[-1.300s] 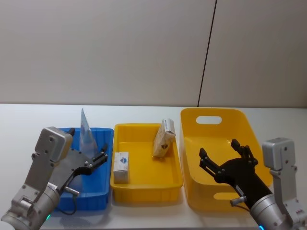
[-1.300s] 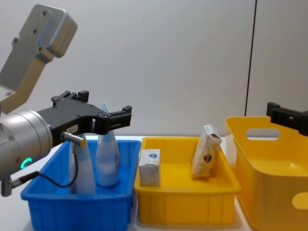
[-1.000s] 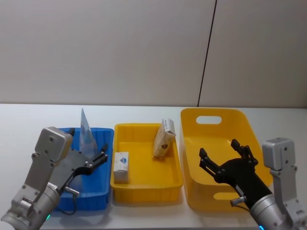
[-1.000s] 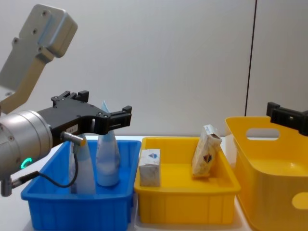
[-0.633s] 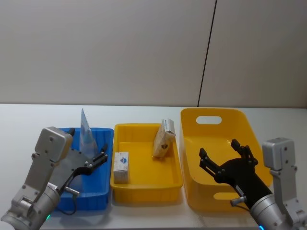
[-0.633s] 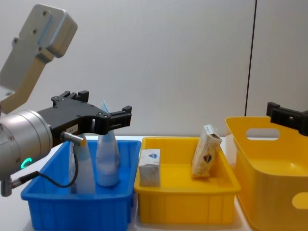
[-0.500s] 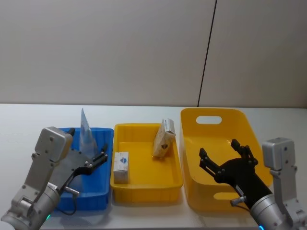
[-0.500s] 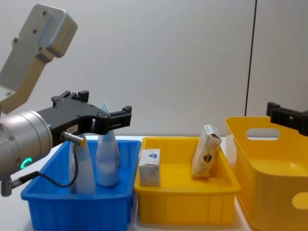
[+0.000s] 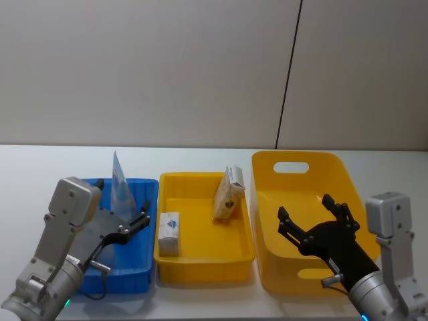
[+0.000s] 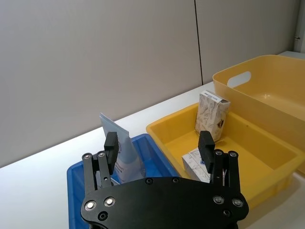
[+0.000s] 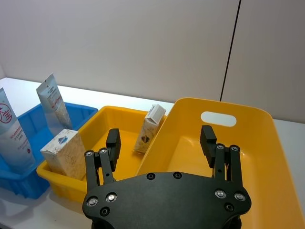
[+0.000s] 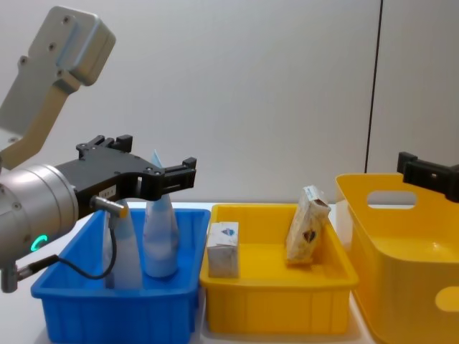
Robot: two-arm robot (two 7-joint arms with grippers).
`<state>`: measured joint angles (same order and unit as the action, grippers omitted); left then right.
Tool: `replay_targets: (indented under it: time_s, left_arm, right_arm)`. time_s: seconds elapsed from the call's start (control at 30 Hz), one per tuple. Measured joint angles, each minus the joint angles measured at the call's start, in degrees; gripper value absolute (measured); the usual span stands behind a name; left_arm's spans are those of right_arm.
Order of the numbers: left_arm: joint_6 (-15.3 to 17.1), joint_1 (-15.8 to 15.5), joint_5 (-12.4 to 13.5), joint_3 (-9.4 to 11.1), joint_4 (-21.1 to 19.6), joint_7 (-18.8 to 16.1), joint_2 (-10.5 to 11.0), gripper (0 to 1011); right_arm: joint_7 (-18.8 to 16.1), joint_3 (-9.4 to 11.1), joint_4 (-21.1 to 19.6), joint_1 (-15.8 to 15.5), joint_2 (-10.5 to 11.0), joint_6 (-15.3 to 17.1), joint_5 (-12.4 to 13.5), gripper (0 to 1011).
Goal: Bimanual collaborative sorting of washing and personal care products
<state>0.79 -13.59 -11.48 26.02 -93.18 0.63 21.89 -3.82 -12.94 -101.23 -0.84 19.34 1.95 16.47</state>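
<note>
Two pale tapered tubes (image 12: 161, 236) stand upright in the blue bin (image 9: 127, 281) at the left. My left gripper (image 9: 127, 212) hovers open over that bin, just in front of the taller tube (image 10: 119, 152), with nothing between its fingers. In the middle yellow tray (image 9: 200, 261), a white carton (image 9: 169, 233) with a blue emblem stands near the left wall. A beige packet (image 9: 229, 192) leans at the tray's back right. My right gripper (image 9: 304, 207) hangs open and empty over the large yellow bin (image 9: 314, 155).
The three containers stand side by side on a white table, walls nearly touching. The large yellow bin (image 11: 238, 112) has a handle slot in its far wall, and I see nothing inside it. A plain grey wall runs behind the table.
</note>
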Motion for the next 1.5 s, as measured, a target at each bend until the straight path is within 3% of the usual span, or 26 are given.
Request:
replay_targets:
  time_s: [0.53, 0.73, 1.13, 1.23, 1.27, 1.5]
  left_arm:
    - [0.0, 0.0, 0.0, 0.0, 0.0, 0.0, 0.0, 1001]
    - [0.0, 0.0, 0.0, 0.0, 0.0, 0.0, 0.0, 1002]
    - [0.0, 0.0, 0.0, 0.0, 0.0, 0.0, 0.0, 1001]
    - [0.0, 0.0, 0.0, 0.0, 0.0, 0.0, 0.0, 1001]
    - [0.0, 0.0, 0.0, 0.0, 0.0, 0.0, 0.0, 1001]
    - [0.0, 0.0, 0.0, 0.0, 0.0, 0.0, 0.0, 1001]
  right_arm:
    - [-0.69, -0.29, 0.87, 1.14, -0.31, 0.98, 0.26, 1002]
    - [-2.47, -0.88, 2.65, 3.76, -1.18, 4.38, 1.88, 1002]
    - [-5.93, -2.97, 7.88, 11.02, -5.32, 14.47, 7.59, 1002]
    - [-6.18, -3.41, 8.86, 12.06, -6.02, 15.66, 8.17, 1002]
    - [-6.53, -4.09, 10.13, 13.44, -6.95, 17.66, 9.07, 1002]
    - [-6.82, -6.71, 14.8, 17.91, -9.91, 22.69, 10.35, 1002]
